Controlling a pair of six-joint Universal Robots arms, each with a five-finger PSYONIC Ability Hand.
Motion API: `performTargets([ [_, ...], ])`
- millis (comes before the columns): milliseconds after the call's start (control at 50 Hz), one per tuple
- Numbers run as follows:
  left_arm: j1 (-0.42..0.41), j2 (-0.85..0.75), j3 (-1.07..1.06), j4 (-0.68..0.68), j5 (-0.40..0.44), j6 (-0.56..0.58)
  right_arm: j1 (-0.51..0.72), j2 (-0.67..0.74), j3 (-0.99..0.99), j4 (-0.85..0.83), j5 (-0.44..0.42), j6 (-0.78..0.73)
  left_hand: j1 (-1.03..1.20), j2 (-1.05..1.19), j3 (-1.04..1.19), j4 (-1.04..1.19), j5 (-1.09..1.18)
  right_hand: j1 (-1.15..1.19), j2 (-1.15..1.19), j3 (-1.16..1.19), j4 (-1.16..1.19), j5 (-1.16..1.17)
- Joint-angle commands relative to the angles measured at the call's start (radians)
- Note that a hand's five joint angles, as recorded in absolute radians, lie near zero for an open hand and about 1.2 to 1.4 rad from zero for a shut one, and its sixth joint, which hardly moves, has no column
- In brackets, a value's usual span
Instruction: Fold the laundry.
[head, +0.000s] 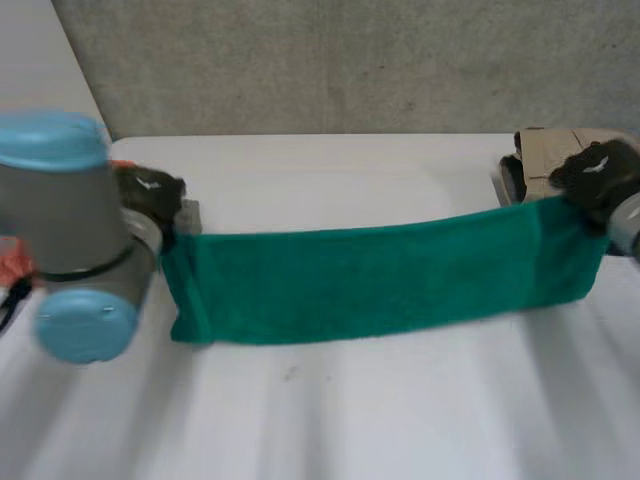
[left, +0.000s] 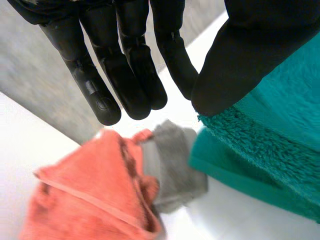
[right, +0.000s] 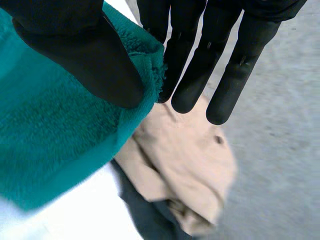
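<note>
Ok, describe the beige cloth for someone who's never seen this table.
Over the white table, follow the green towel to the end pinched by the right robot hand. Just beyond that hand a crumpled beige cloth lies on a dark grey cloth; nothing else there is beige.

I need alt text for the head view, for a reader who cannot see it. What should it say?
A green towel is stretched over the white table between the robot's two black hands: the left hand holds one end, the right hand the other. A beige cloth lies behind the right hand.
</note>
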Motion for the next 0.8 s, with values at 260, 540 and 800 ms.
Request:
performTargets([
  [260, 0.068, 0.370, -0.399, -0.129, 0.240, 0.033, -0.088, -0.268, 0.053, 0.375, -0.080, -0.223, 0.246, 0.203, 0.209, 0.199, 0.244, 0.283, 0.221, 0.208, 0.199, 0.207],
  [540, 0.144, -0.010, -0.102, 0.032, 0.243, 0.126, -0.061, 0.058, -0.114, 0.208, -0.023, -0.106, 0.246, 0.203, 0.209, 0.199, 0.244, 0.283, 0.221, 0.208, 0.199, 0.207],
  [800, 0.079, -0.089, 0.072, -0.014, 0.234, 0.086, 0.085, 0.147, -0.134, 0.119, 0.032, -0.006, -0.192, -0.235, -0.228, -0.238, -0.194, 0.283, 0.221, 0.208, 0.199, 0.207],
])
